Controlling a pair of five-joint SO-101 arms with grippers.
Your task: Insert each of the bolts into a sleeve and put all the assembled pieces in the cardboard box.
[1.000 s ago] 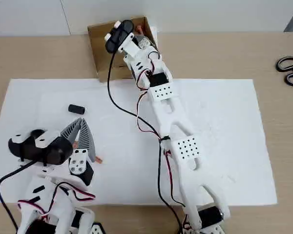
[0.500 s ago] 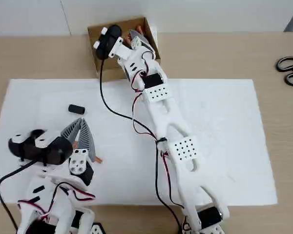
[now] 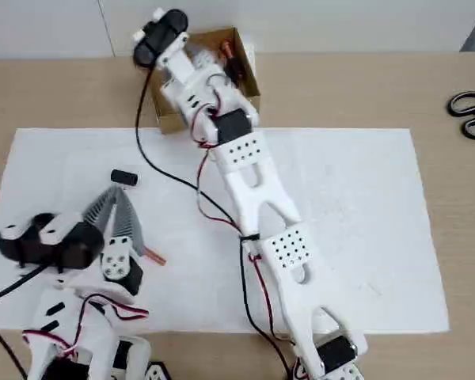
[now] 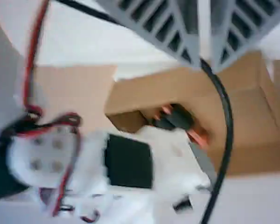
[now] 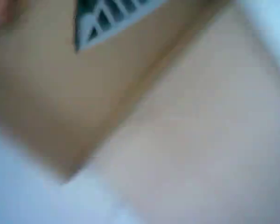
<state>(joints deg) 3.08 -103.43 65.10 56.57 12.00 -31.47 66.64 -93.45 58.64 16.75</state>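
We see left tool (image 3: pixel 115 191) pressed together near black sleeve (image 3: pixel 124 177) on white paper (image 3: pixel 364 206), right tool (image 3: pixel 228 59) over cardboard box (image 3: pixel 166 119), grip we cannot tell

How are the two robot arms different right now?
The right arm stretches long across the paper; the left arm sits folded at the paper's corner. The right gripper is over the cardboard box; the left gripper is over the paper, near the black sleeve. Both arms are white.

Right arm (image 3: pixel 245 170) over the cardboard box (image 3: pixel 165 117) mouth
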